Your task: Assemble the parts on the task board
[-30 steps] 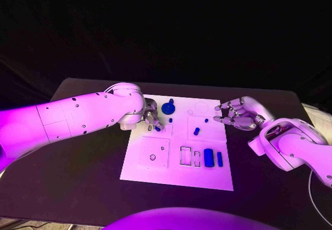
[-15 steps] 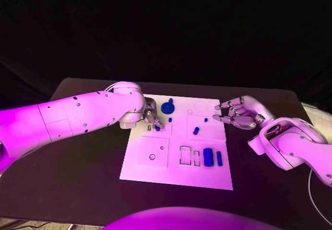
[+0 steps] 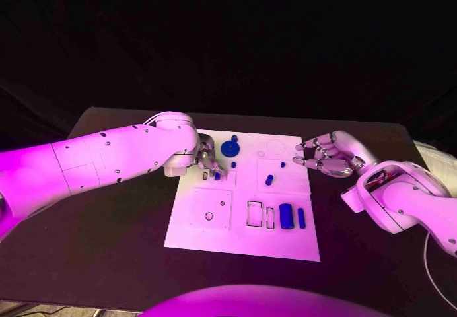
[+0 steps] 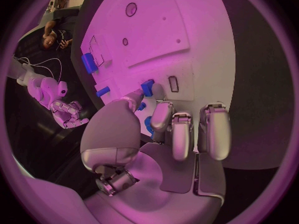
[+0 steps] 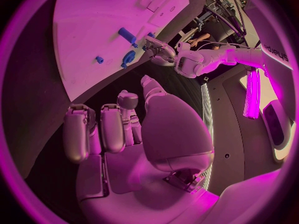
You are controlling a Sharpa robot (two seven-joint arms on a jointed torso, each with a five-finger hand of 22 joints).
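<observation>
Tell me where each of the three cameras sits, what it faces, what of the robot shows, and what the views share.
Head view: from the robot's head, looking down at the task board; both arms, left hand and right hand show.
Left wrist view: behind the left hand, facing the board; a small blue part sits at its fingertips.
Right wrist view: behind the right hand, empty, facing the board.
Shared: all three show the board; each wrist view shows the other hand.

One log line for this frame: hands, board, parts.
left hand: pinching small blue part over board | right hand: empty, fingers curled, off board's right edge | blue cylinder: lying on board
</observation>
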